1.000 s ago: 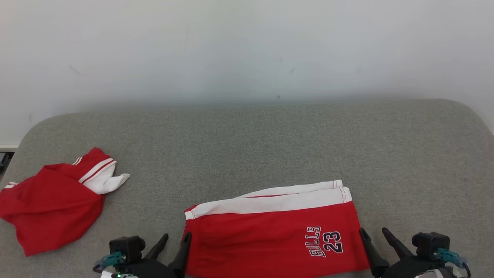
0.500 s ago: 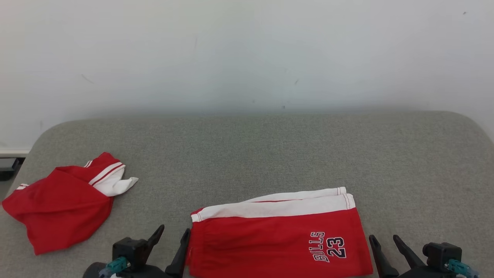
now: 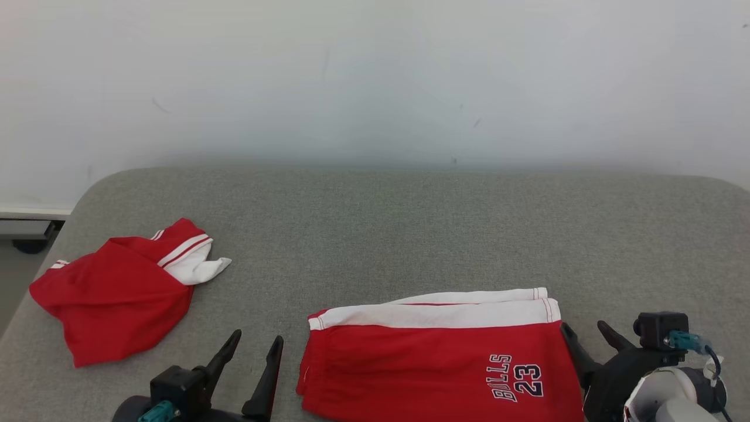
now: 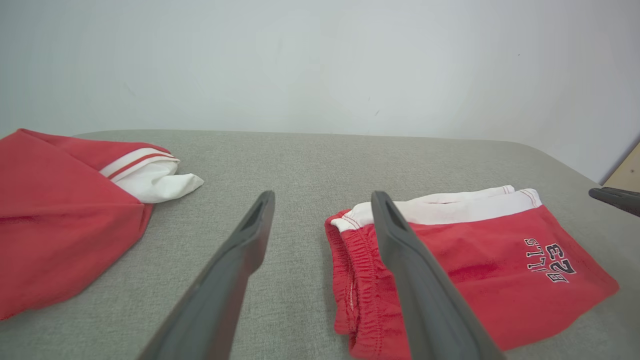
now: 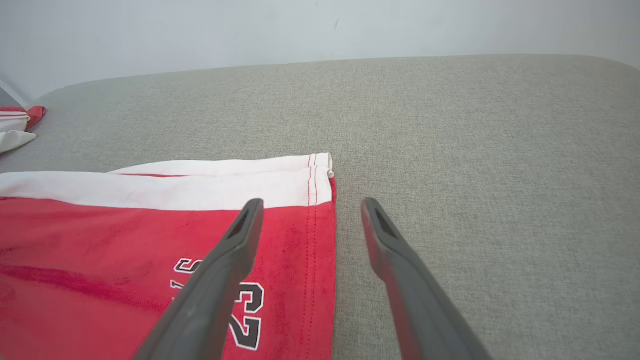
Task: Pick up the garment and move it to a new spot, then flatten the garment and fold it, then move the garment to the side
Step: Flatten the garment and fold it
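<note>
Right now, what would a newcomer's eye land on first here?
The folded red shorts with the white band and BULLS 23 print, lying flat at the near edge of the grey padded surface. Next, the crumpled red-and-white garment off at the robot's left. The left jaws and right jaws stand open at either end of the shorts, holding nothing.
</note>
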You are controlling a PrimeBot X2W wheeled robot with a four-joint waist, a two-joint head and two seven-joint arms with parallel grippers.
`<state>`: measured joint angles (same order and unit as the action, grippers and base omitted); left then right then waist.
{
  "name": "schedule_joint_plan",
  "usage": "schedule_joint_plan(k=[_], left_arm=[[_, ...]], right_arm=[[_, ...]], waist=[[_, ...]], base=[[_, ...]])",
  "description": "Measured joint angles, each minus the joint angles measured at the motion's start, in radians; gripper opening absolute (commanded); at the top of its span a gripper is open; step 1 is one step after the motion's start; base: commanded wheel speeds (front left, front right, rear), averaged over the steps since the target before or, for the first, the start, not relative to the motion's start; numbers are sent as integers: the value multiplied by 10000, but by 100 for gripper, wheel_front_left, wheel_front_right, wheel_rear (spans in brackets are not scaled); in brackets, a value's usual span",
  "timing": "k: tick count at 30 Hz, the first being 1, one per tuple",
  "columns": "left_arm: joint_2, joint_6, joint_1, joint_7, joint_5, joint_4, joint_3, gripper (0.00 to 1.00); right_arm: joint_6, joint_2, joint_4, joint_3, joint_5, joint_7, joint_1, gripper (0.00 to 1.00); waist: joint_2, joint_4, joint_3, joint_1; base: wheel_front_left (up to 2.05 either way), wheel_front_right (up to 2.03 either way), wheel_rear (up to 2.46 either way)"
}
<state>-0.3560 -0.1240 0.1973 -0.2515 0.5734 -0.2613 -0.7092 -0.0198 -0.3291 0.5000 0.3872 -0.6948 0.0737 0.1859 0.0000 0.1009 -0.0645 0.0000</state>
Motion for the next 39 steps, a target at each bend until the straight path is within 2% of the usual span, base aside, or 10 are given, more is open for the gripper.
schedule_joint_plan(k=[6,13,19,27,29,36,39], left_arm=[[132,-2,-363,-2,-499,366,731,100],[401,-2,-515,-2,-838,677,1151,100],[510,-2,-516,-2,-1241,957,1243,100],[721,-2,-505,-2,-1453,1145,1421,100],[742,-2,-504,-2,-1593,1145,1432,100],[790,-2,-516,-2,-1703,1139,1653,100],[842,-2,-566,0,-1733,1141,1697,100]], right_arm=[[-286,-79,821,397,19,-1778,881,100],[-345,-4,1645,704,27,-3471,1937,100],[-430,115,2238,882,-8,-4512,2298,100],[-430,372,2765,936,-240,-5354,2835,100],[-416,376,2847,966,-240,-5467,2948,0],[-199,399,3097,966,-265,-5578,3210,0],[-56,0,3271,844,-267,-5576,3240,0]], waist=[[0,165,162,0],[1,336,377,0],[1,499,575,0],[0,647,891,1],[0,658,923,0],[0,573,936,1],[0,442,871,0]], base=[[0,0,0],[0,0,0],[0,0,0],[0,0,0],[0,0,0],[0,0,0],[0,0,0]])
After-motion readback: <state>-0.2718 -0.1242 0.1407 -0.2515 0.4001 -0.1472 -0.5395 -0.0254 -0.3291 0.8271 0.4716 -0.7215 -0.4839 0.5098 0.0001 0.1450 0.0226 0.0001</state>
